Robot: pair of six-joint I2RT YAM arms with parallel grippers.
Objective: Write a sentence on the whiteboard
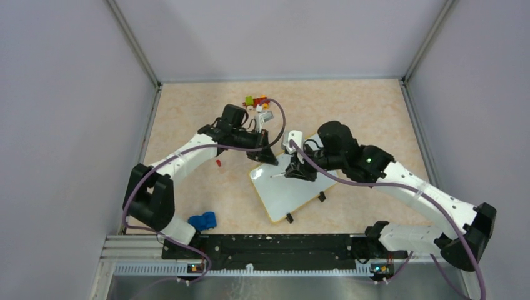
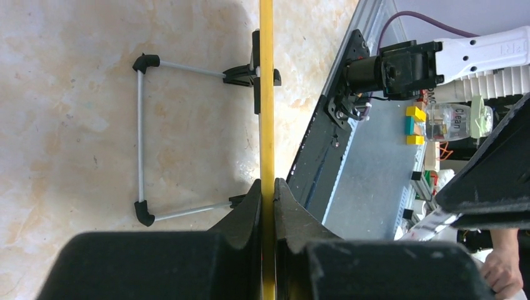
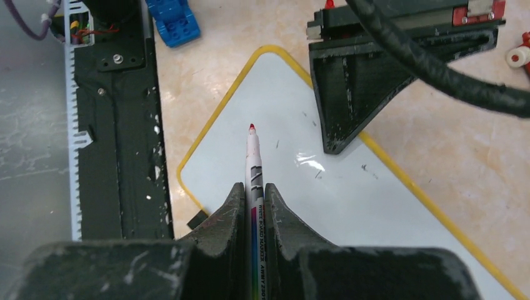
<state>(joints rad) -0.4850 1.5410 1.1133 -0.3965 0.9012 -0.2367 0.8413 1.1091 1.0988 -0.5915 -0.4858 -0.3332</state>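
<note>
Both jaws clamped: left gripper (image 2: 267, 184) on whiteboard (image 3: 375, 219) rim, right gripper (image 3: 253, 187) on marker (image 3: 253, 153).

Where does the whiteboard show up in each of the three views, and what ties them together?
Top external: the whiteboard sits at centre, between the two arms.
Left wrist: edge-on, a thin yellow vertical line at mid-frame.
Right wrist: its white face fills the centre and lower right, under the marker.
Shared landmark: the left gripper, jaws shut on the board's rim.
</note>
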